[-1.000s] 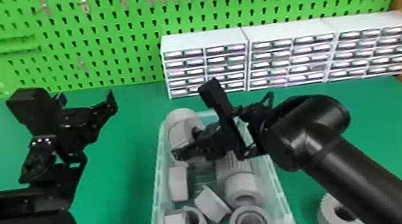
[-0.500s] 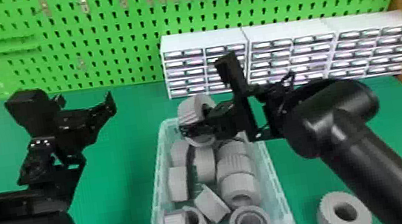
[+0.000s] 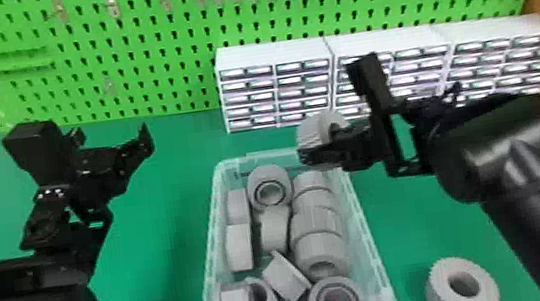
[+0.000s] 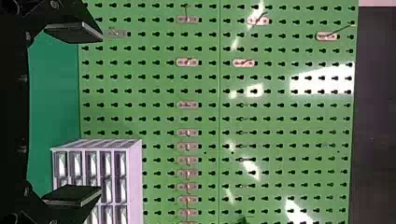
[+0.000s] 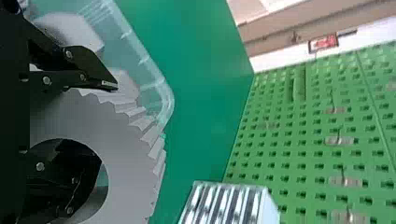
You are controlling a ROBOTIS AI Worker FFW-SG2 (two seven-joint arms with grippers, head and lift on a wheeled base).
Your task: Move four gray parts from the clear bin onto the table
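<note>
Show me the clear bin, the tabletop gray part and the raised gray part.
Clear bin [image 3: 374, 254]: head view, right rim.
Tabletop gray part [image 3: 440, 285]: head view, ring left of its hole.
Raised gray part [image 5: 130, 168]: right wrist view, flat face.

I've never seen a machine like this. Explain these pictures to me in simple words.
This is a robot with two black arms. The head view looks forward and down from its head; each wrist view comes from a camera on that arm. On the green table is a clear bin of gray parts; a ribbed ring lies to its right. Behind stand white drawer units and a green pegboard. The right gripper holds a second ribbed ring near the bin's far edge, one finger outside, one in its hole. The left gripper is open and holds nothing.
</note>
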